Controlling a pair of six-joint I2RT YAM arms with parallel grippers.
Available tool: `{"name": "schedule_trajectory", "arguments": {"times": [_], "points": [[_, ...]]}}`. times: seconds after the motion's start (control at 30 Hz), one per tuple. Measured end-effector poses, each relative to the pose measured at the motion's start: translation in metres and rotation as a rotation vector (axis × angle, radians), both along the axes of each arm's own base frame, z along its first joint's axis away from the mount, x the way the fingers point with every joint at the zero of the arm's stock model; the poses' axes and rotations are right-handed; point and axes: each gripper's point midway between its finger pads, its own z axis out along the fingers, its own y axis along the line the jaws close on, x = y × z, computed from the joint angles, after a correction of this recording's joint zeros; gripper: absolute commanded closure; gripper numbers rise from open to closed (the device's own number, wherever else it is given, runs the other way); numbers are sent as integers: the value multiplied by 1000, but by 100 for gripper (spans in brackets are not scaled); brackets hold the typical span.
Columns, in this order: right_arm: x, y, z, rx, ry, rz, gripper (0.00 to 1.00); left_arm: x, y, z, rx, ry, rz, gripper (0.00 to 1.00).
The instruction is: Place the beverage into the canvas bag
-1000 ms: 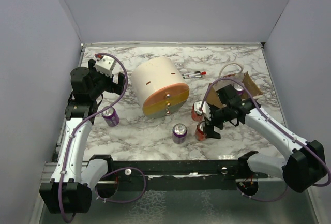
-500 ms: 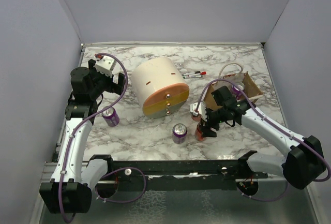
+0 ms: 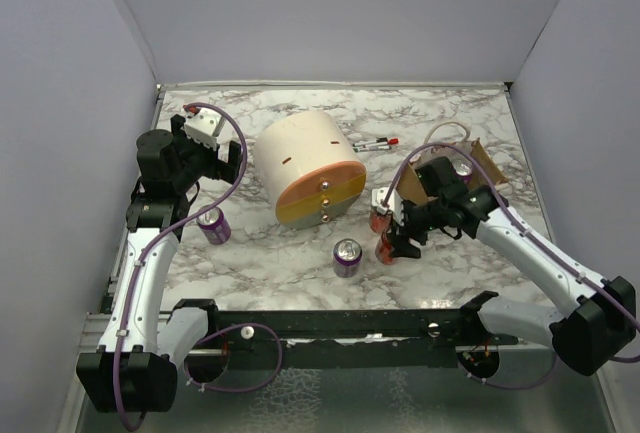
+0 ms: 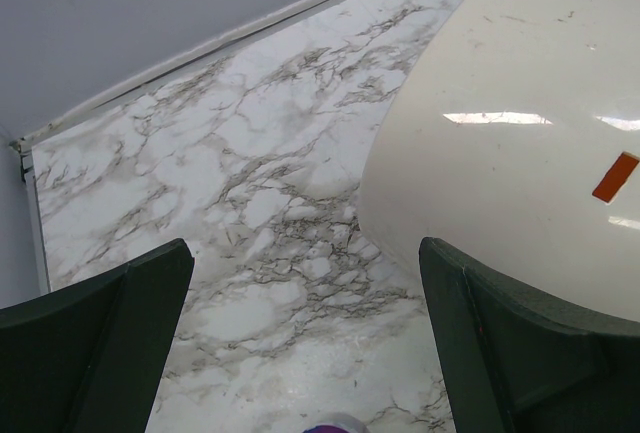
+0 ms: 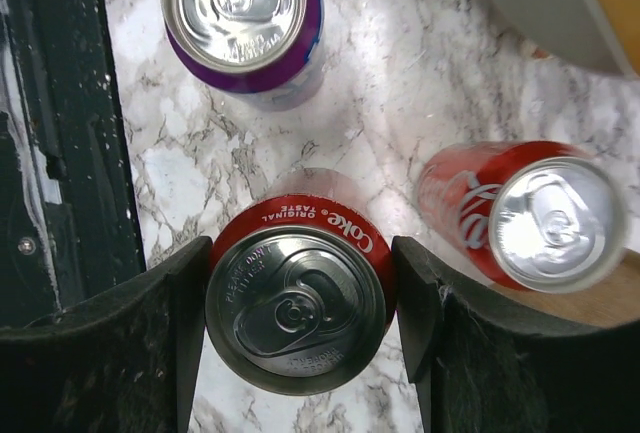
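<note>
The right gripper is clamped on an upright red can lettered "Coke ORIGINAL TASTE", toward the near edge of the table, while the left gripper is spread wide with nothing held. Two red cans and two purple cans are counted on the table, the other red can just beside the held one. The bag is set toward the right edge, with a can top seen inside.

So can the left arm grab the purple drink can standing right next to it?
Probably yes. The left gripper hangs open and empty, and the purple drink can stands close beside it with nothing between them. The big cream-and-orange cylinder sits off to the side.
</note>
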Motion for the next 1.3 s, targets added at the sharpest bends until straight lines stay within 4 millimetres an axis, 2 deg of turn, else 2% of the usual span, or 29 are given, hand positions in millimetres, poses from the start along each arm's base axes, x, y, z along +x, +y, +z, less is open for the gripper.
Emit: {"name": "schedule_trajectory", "arguments": {"times": [0.1,0.27,0.5,0.57,0.67,0.8,0.93,1.07,1.3], "points": [[5,4,27,33,-40,-4,90,0,0,-1,0,3,0,1],[9,8,77,102,-135,-14,99,-1,0,-8,0,16,0,1],[16,9,144,183,-225,-72,99,-1,0,-8,0,17,0,1],[25,7,162,199,-239,-121,99,-1,0,-8,0,16,0,1],[43,-3,178,209,-247,-234,99,-1,0,-8,0,16,0,1],[70,-28,182,201,-231,-404,99,-1,0,-8,0,16,0,1],[95,-59,175,147,-228,-586,99,-1,0,-8,-1,16,-1,1],[111,-83,168,87,-249,-713,99,-1,0,-8,-1,15,-1,1],[132,-104,155,20,-266,-819,99,-2,-3,-9,-7,17,-15,1]]}}
